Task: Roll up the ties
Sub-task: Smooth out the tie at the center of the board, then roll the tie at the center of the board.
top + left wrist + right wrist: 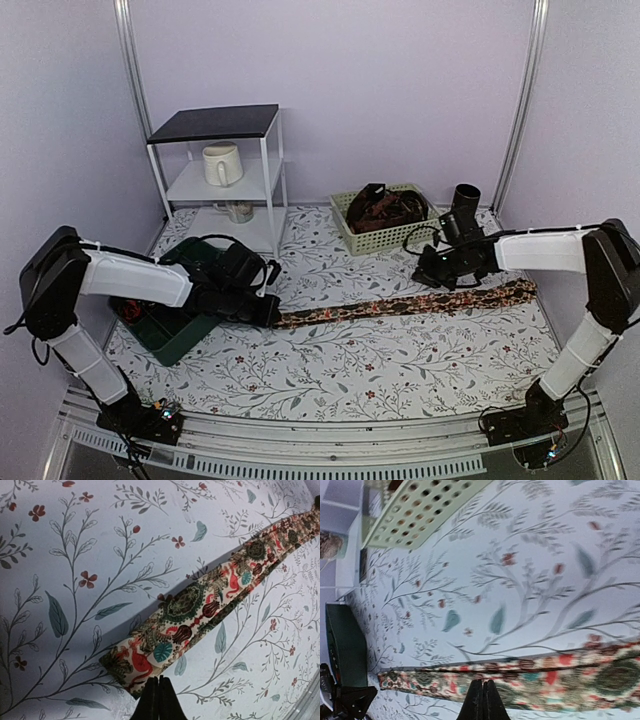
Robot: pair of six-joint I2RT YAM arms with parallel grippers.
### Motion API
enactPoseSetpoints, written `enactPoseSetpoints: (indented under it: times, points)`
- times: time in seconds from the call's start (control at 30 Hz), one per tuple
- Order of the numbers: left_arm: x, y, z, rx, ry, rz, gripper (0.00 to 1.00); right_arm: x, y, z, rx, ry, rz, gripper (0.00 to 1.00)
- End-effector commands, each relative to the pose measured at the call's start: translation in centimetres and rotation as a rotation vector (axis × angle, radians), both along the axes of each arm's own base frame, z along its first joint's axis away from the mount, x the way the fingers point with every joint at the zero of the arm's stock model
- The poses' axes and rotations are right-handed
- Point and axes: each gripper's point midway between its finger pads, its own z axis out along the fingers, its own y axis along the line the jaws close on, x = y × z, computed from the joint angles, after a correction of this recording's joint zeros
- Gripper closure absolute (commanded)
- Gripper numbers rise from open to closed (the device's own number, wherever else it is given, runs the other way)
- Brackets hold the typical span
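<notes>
- Top view: one patterned tie (400, 303) lies flat, stretched L-to-R across the tabletop (350, 370). Its narrow end is at the left gripper (274, 314); its wide end runs out past the right gripper (438, 279). Prob. laid straight so it can roll from one end w/o kinks.
- Same view: more ties (385, 208) sit heaped and unrolled in the basket (372, 240) at the back. A green bin (165, 340) sits at left, partly under the left arm. My read: task barely started.
- Left wrist view: left gripper (158, 682) has its jaws together, tip right at the narrow end of the tie (200, 610). No cloth shows between them. Prob. parked there to start the first curl.
- This view gives the end's edge and the contact pt, which the arm hides in the top view.
- Right wrist view: right gripper (484, 685) has its jaws together too, over the tie (560, 677) further along. Above it, not pressing; pic is blurry. It's moving fast over the cloth, not pinning it.
- It also shows the basket wall and the bin far off, but not the wide end, which only the top view shows.
</notes>
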Motion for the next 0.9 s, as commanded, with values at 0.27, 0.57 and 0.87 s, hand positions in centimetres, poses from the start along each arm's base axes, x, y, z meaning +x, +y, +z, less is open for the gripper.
enactPoseSetpoints:
  times: [0.27,0.57,0.87]
  points:
    - [-1.9,2.9,-4.7,0.163,0.069,0.013,1.00,-1.1,21.2,-1.0,0.218,0.007,0.389,1.00]
    - [-1.9,3.2,-4.8,0.176,0.060,0.016,1.00,-4.0,27.2,-3.4,0.266,0.071,0.496,1.00]
    - [-2.0,3.4,-4.7,0.170,0.065,0.040,1.00,-6.4,27.3,-8.5,0.244,0.192,0.495,1.00]
